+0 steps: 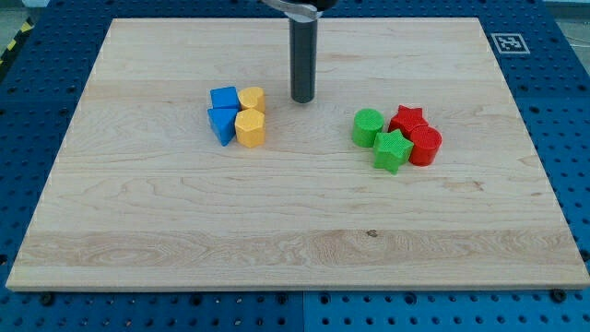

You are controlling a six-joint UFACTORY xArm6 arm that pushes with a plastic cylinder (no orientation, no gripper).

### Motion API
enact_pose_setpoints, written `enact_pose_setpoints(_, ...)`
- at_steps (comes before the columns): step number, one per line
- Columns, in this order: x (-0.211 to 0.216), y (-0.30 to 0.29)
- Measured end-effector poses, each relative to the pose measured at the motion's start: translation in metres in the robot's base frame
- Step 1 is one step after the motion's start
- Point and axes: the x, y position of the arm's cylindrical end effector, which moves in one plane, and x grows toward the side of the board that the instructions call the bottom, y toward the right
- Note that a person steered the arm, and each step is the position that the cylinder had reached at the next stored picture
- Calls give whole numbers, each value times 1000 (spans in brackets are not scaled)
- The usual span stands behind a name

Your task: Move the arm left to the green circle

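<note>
On the view's left side of the wooden board sits a small bunch of four blocks, all touching. There is a blue cube, a blue block with a pointy shape below it, a yellow block beside the cube, and a yellow block with flat sides in front. This bunch is just to the view's left of my tip and a bit lower.

My tip is the bottom end of a dark rod. It has no claw, so there is nothing to open or close, and it holds nothing. It stands on the bare wood between the two bunches, touching no block.

To the view's right of my tip, and lower, is the second bunch. The green circle is the nearest block in it. A green star touches it in front. A red star and a red round block sit behind those, farther from my tip.

The job is to stop at the left side of the green circle. I think the tip should slide down and a little to the right, slowly. It should stop just beside the circle and not bump it. It should also stay away from the yellow blocks.
</note>
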Motion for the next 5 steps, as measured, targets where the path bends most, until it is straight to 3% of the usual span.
enact_pose_setpoints(5,23,17)
